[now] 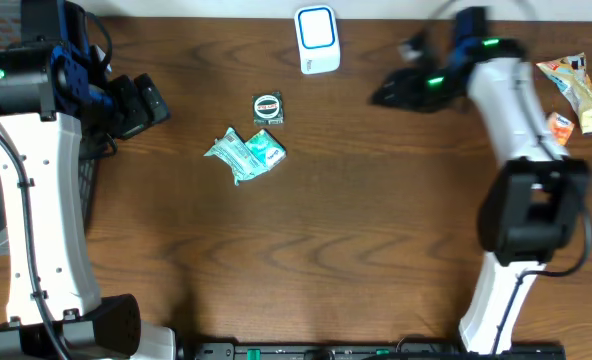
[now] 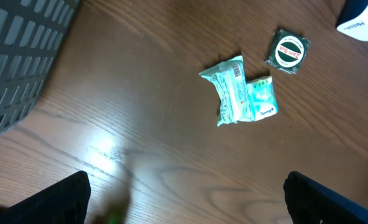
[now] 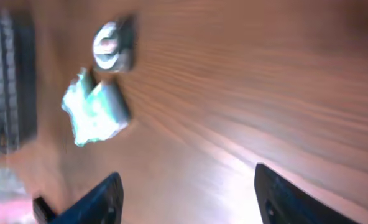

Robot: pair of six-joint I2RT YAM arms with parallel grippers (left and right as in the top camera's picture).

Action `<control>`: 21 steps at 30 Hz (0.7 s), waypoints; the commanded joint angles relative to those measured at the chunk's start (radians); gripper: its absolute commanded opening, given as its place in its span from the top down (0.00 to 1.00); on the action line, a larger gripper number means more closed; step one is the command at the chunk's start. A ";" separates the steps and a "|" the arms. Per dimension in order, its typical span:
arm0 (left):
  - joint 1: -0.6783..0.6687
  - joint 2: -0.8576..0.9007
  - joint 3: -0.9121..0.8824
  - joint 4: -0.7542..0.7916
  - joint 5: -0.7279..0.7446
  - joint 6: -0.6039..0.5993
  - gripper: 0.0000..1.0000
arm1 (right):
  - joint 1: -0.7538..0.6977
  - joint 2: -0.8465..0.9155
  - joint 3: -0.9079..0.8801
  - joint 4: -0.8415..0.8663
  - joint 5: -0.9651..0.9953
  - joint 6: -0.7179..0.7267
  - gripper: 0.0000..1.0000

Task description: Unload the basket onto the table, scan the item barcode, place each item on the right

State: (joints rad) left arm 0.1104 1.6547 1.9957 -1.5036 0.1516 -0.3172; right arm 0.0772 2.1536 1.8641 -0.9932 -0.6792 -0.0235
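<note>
The worktop (image 1: 356,230) is brown wood grain; the crumpled packet (image 1: 246,152) teal and white; the square packet (image 1: 267,108) black, round white-and-red label; the scanner (image 1: 317,38) white, outlined blue.

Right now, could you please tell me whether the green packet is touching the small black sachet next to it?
Apart. The left wrist view shows a strip of bare table between the green packet and the black sachet.
</note>
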 commanded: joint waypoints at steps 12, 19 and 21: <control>0.002 -0.008 0.008 -0.003 -0.006 0.002 0.02 | 0.489 0.027 -0.119 0.375 0.554 0.256 0.44; 0.002 -0.008 0.008 -0.003 -0.006 0.002 0.02 | 0.553 0.109 -0.119 0.426 0.571 0.256 0.43; 0.002 -0.008 0.008 -0.003 -0.006 0.002 0.02 | 0.555 0.135 -0.119 0.429 0.568 0.278 0.44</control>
State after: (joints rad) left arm 0.1104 1.6547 1.9957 -1.5036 0.1513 -0.3168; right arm 0.6304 2.2311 1.7512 -0.5652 -0.1524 0.2134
